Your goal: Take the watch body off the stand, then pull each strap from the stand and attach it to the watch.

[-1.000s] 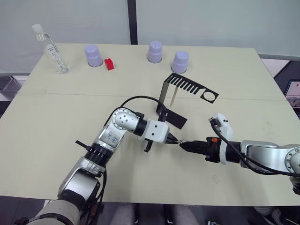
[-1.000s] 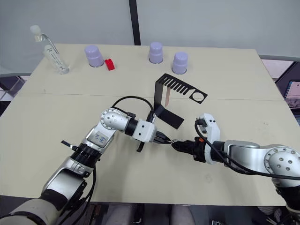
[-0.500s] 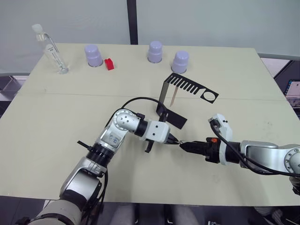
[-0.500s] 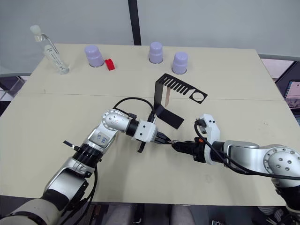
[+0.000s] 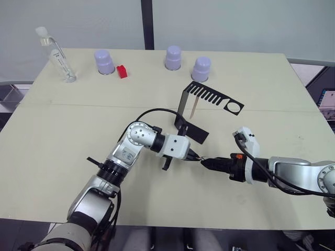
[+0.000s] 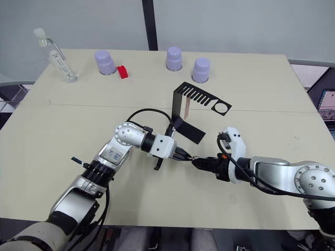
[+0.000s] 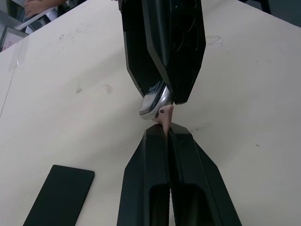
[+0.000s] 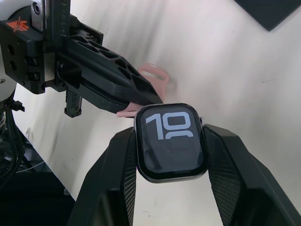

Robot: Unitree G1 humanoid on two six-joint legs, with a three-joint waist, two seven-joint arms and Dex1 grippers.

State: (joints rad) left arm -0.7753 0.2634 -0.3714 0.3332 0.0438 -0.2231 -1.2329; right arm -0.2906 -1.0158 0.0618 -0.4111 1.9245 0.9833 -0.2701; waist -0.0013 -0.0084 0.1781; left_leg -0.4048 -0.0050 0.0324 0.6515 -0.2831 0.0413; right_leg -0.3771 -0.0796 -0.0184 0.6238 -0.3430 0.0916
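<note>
The black stand [image 5: 208, 96] stands right of the table's centre, with one pale pink strap [image 5: 194, 108] hanging from its slotted top plate. In front of it my two grippers meet tip to tip. My right gripper [image 8: 171, 135] is shut on the watch body [image 8: 171, 141], whose dark screen shows light digits. My left gripper [image 7: 167, 133] is shut on the other strap [image 7: 164, 117], and the strap's end touches the edge of the watch body [image 7: 151, 102]. The rest of that strap [image 8: 151, 73] curls behind the left fingers. In the head views the left gripper [image 5: 194, 157] and right gripper [image 5: 205, 162] hover just above the table.
Three upturned purple cups [image 5: 104, 61] [image 5: 173, 57] [image 5: 201, 68] stand along the far side, with a small red block [image 5: 122, 71] beside the left one. A clear bottle [image 5: 58, 56] is at the far left corner. The stand's flat base [image 5: 192, 131] lies close behind the grippers.
My left elbow has shifted slightly to the right. Both grippers stay tip to tip with the strap against the watch body.
</note>
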